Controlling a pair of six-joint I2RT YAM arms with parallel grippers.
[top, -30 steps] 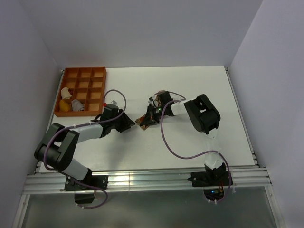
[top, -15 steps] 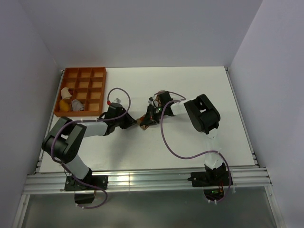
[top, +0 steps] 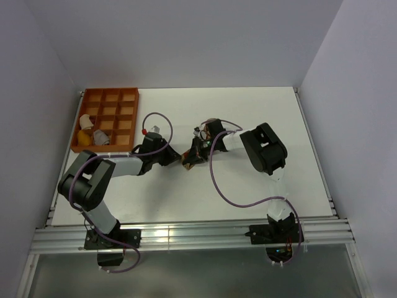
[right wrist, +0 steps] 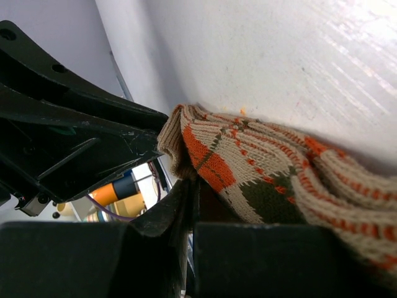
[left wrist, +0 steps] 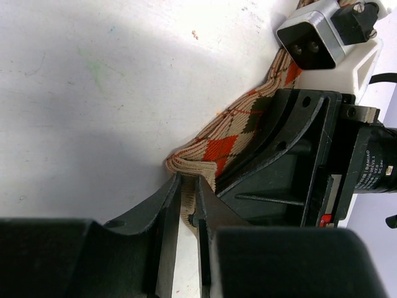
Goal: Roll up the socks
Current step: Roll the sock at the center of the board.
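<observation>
The socks (top: 189, 160) lie as a small bundle at the table's middle, between both grippers. In the left wrist view the tan argyle sock (left wrist: 231, 141) has its folded edge pinched in my left gripper (left wrist: 187, 187), whose jaws stand narrow around the ribbed fabric. My right gripper (right wrist: 191, 186) is shut on the same sock (right wrist: 260, 162) from the opposite side, with a darker brown fabric layer (right wrist: 184, 162) tucked under the argyle at the pinch. From above, the left gripper (top: 178, 158) and right gripper (top: 196, 153) almost touch.
An orange compartment tray (top: 107, 92) sits at the back left with a few rolled items (top: 93, 133) in its left cells. The right gripper's black body (left wrist: 291, 167) stands right beside my left fingers. Purple cables loop over the table near both arms.
The left arm reached right to the bundle and its jaws narrowed onto the sock's edge. The right gripper and the socks stayed in place.
</observation>
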